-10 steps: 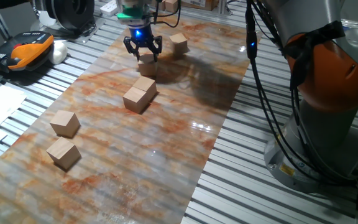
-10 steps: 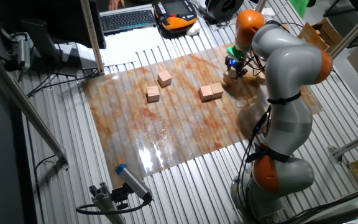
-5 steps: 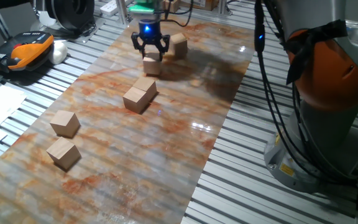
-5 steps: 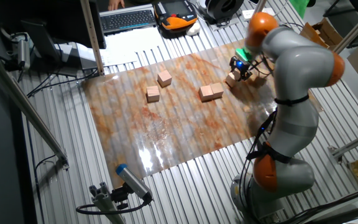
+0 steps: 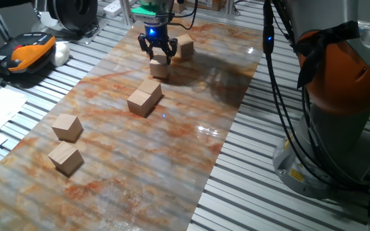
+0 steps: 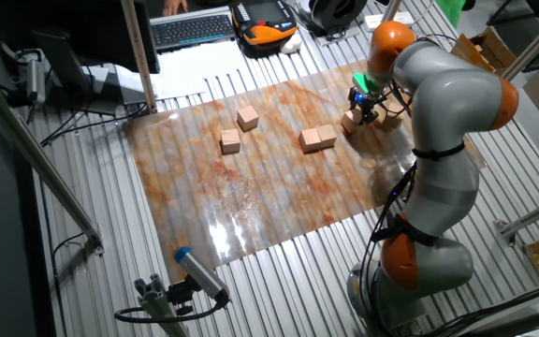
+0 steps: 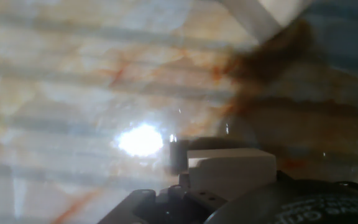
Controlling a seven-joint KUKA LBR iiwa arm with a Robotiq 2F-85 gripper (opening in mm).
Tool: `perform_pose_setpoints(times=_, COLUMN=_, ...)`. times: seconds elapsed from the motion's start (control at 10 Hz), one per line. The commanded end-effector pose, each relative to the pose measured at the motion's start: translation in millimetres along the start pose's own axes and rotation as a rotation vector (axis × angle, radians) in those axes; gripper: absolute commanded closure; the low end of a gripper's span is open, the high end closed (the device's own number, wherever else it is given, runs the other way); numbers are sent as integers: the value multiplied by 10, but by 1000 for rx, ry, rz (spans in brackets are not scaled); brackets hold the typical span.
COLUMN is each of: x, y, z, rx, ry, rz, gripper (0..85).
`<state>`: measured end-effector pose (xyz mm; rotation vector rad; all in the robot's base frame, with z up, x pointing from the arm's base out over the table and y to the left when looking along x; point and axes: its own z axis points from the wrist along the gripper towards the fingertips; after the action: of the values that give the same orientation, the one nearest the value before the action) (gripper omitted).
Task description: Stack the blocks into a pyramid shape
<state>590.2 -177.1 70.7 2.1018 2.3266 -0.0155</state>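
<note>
My gripper [image 5: 157,54] is at the far end of the marbled mat, and its fingers straddle the top of one tan block [image 5: 159,68], shut on it. The other fixed view shows that gripper [image 6: 360,106] and block [image 6: 349,120] beside the arm. The held block [image 7: 230,167] fills the lower middle of the hand view, just over the mat. Another block [image 5: 184,45] sits close behind, to the right. Two blocks touch side by side [image 5: 144,97] mid-mat. Two single blocks [image 5: 66,126] [image 5: 65,158] lie near the left front.
The marbled mat [image 5: 172,147] lies on a slatted metal table. An orange and black device [image 5: 27,51] and papers are off the mat to the left. The arm's base [image 5: 326,135] stands to the right. A keyboard [image 6: 193,28] lies beyond the mat.
The gripper has shifted a little to the right toward the far block, and the block between its fingers moved with it. The other blocks have not moved.
</note>
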Motion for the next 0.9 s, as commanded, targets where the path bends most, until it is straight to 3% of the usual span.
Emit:
perform_pose_setpoints(times=0.0, x=-10, y=-27, z=6, rx=5, ry=-2, rz=61, gripper=850)
perform_pose_setpoints(times=0.8, x=19, y=-201, z=114, rx=5, ry=-3, rz=56, gripper=850)
